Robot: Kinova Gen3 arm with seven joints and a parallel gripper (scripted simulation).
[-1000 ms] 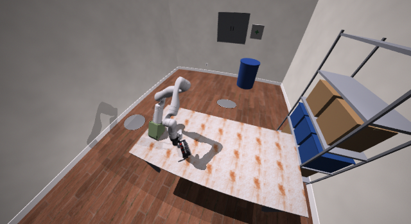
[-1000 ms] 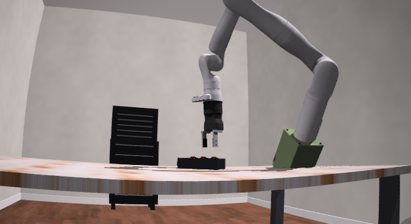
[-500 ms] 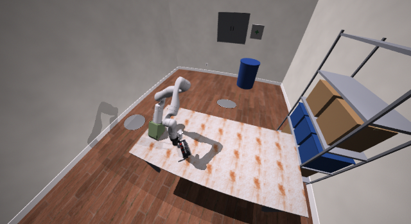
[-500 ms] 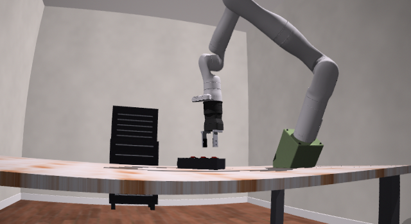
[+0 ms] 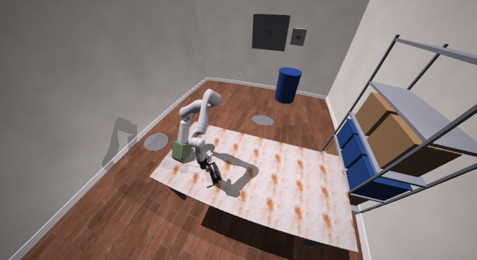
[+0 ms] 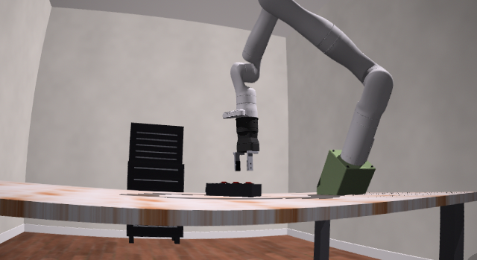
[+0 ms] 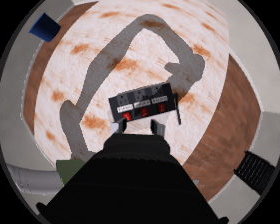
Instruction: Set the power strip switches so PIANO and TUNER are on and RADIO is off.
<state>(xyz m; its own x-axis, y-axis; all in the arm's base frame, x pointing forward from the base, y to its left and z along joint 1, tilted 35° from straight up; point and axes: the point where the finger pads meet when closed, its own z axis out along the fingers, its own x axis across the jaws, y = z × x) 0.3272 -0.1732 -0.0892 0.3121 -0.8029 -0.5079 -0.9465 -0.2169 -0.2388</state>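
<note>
A black power strip [image 5: 215, 173] [image 6: 233, 189] [image 7: 143, 103] lies flat on the table [image 5: 283, 185] [image 6: 74, 204] [image 7: 157, 23], right way up, with three red switches along its top. The labels are too small to read and I cannot tell each switch's position. My gripper [image 6: 244, 165] [image 7: 138, 123] is open and empty. It points straight down and hangs a short way above the strip, over its right half in the exterior view. In the top view the gripper [image 5: 207, 167] sits at the strip's upper left.
The arm's green base block [image 5: 181, 151] [image 6: 344, 175] stands on the table corner beside the strip. A black tool cabinet stands behind the table. A metal shelf with boxes [image 5: 391, 133] is off the table's right end in the top view; a blue barrel [image 5: 288, 85] stands by the wall.
</note>
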